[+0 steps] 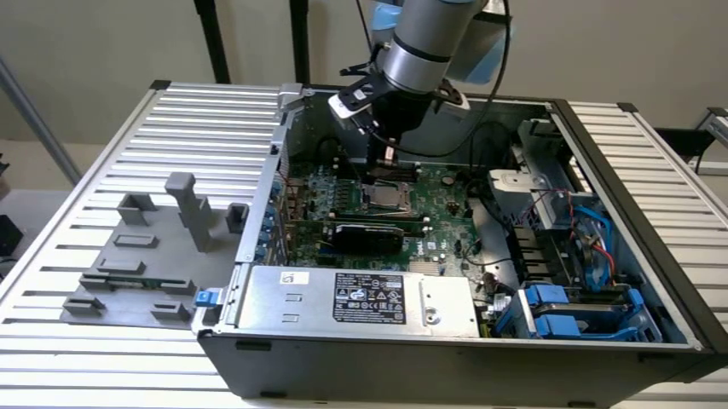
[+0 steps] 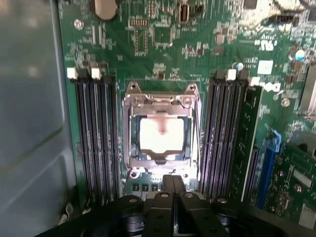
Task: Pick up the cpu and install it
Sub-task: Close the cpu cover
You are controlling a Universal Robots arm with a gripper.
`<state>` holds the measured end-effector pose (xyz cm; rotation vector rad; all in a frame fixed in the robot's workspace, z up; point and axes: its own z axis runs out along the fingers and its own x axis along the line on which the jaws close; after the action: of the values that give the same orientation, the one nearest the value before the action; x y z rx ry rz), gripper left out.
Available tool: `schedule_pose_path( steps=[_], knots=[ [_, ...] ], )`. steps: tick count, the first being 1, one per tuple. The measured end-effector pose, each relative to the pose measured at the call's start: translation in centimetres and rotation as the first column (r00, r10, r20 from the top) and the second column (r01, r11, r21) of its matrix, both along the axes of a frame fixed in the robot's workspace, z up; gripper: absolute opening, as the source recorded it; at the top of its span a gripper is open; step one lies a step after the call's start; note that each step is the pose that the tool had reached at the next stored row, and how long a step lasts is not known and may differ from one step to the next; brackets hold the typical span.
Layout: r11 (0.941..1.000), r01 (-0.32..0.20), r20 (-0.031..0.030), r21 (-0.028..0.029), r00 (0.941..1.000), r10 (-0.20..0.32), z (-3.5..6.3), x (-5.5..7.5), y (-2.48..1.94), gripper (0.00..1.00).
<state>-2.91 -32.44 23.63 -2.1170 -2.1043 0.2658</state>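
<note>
CPU location: the cpu lies flat in the socket frame on the motherboard, between 2 banks of memory slots.
End effector: the end effector hangs just above the socket, fingers together, gripping nothing.
Step, as judged: installation; chip appears seated.
Next requirement: securing the frame.
</note>
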Motion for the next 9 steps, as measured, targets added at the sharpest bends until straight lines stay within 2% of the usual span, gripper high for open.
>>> schedule_pose_path(
  steps=[9],
  knots=[
    [1.0, 0.0, -0.0102, -0.0001, 0.9999, 0.0, -1.48, -0.2, 0.0, 0.11]
  ],
)
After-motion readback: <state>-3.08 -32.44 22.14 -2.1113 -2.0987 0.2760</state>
